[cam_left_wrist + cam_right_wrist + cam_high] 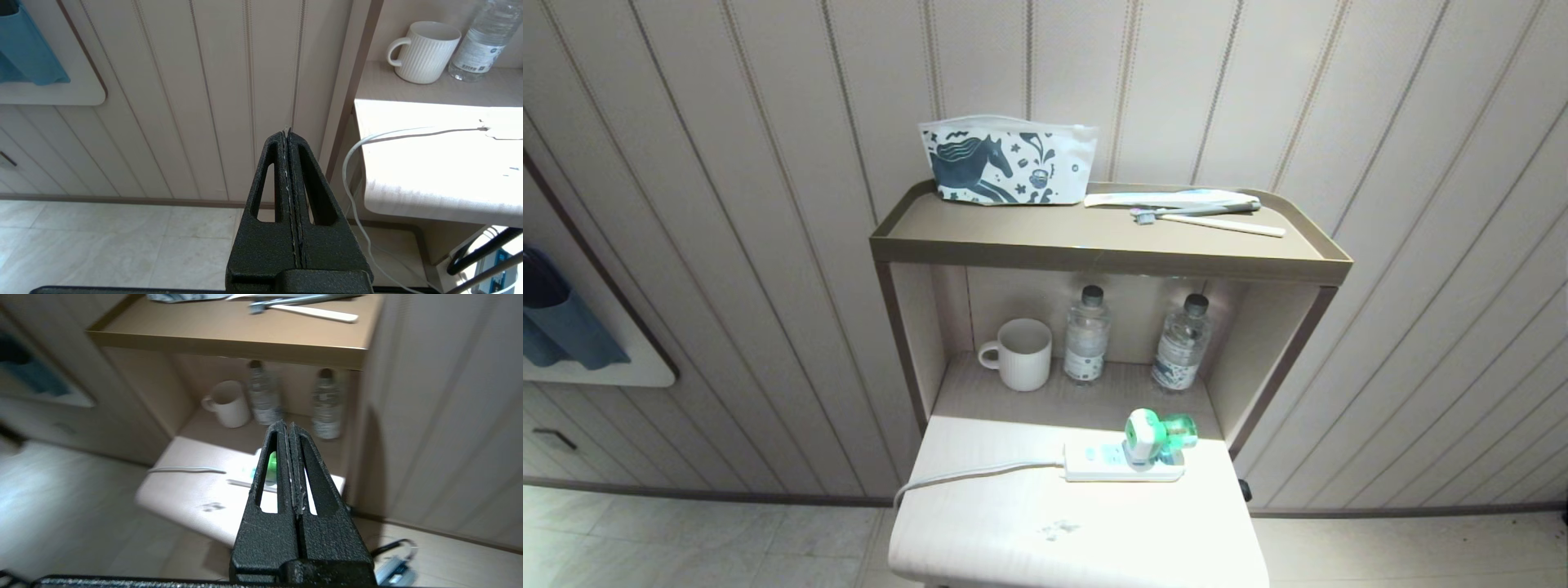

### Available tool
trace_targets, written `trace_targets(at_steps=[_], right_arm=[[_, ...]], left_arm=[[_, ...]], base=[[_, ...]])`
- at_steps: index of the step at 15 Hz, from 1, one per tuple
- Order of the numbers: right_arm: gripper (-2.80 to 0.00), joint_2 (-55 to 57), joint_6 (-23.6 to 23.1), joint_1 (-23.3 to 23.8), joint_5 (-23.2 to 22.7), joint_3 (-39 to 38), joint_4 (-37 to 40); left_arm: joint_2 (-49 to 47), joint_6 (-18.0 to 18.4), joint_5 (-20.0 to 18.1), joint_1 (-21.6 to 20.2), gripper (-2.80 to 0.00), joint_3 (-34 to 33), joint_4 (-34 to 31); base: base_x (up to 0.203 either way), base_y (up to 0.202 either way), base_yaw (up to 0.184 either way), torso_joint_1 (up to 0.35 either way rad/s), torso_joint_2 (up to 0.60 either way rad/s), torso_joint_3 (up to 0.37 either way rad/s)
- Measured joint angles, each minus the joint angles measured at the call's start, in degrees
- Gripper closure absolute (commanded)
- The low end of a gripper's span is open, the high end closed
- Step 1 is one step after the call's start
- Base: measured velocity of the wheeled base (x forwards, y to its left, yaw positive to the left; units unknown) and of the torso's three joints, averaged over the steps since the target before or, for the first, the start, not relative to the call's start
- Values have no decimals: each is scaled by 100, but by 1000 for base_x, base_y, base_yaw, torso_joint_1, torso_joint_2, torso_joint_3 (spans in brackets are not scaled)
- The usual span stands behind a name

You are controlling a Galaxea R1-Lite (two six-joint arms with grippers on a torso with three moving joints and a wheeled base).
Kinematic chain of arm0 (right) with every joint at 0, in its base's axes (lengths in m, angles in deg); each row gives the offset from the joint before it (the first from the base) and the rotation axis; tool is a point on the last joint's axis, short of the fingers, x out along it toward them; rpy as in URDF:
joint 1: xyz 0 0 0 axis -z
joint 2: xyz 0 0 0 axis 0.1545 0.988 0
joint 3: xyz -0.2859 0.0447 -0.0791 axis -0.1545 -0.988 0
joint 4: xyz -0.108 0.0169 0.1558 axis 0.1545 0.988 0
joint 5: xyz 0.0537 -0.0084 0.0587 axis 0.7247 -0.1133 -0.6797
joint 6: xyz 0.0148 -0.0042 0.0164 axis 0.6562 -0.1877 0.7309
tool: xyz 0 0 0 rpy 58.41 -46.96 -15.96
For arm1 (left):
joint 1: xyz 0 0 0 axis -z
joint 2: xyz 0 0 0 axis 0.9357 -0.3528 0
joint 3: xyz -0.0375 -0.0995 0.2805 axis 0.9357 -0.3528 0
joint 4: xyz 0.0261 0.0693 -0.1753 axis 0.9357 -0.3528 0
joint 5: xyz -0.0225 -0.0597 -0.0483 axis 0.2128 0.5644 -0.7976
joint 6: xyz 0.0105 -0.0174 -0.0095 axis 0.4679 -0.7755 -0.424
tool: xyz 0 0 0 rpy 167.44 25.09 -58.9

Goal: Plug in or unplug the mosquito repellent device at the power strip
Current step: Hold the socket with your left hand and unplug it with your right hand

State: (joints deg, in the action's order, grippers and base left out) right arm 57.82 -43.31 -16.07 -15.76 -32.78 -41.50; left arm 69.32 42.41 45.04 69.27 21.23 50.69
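Approach step: right gripper (289, 426), jaws pressed together, is aiming at the device (1153, 435) sitting plugged in the strip (1094, 465). Jaws need spreading next. Left gripper (288, 132), also pressed together, is hanging beside the table.

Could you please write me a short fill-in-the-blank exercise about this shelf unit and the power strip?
1. The mosquito repellent device is plugged into the ____ on the white lower surface.
2. Between the white mug and the right-hand water bottle stands another ____.
3. On the top shelf, the horse-print pouch sits to the ____ of the toothbrushes in the head view.
4. The right gripper has its fingers ____.

Missing words: power strip; water bottle; left; shut
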Motion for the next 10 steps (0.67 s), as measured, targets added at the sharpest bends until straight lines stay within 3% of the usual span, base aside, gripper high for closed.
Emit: trace_targets(at_steps=[3, 5, 8, 10], right_arm=[[0, 1366, 440, -1211, 264, 738, 29], [0, 2281, 459, -1850, 970, 952, 95], [0, 3411, -149, -2391, 2048, 740, 221], [0, 3883, -929, -2453, 2178, 603, 237]], left_arm=[[0, 0, 4, 0, 0, 0, -13], [0, 0, 0, 3, 0, 7, -33], [0, 1, -4, 0, 0, 11, -53], [0, -1, -5, 0, 0, 18, -80]], base=[[0, 0, 0, 0, 0, 0], [0, 0, 0, 0, 0, 0], [0, 0, 0, 0, 0, 0], [0, 0, 0, 0, 0, 0]])
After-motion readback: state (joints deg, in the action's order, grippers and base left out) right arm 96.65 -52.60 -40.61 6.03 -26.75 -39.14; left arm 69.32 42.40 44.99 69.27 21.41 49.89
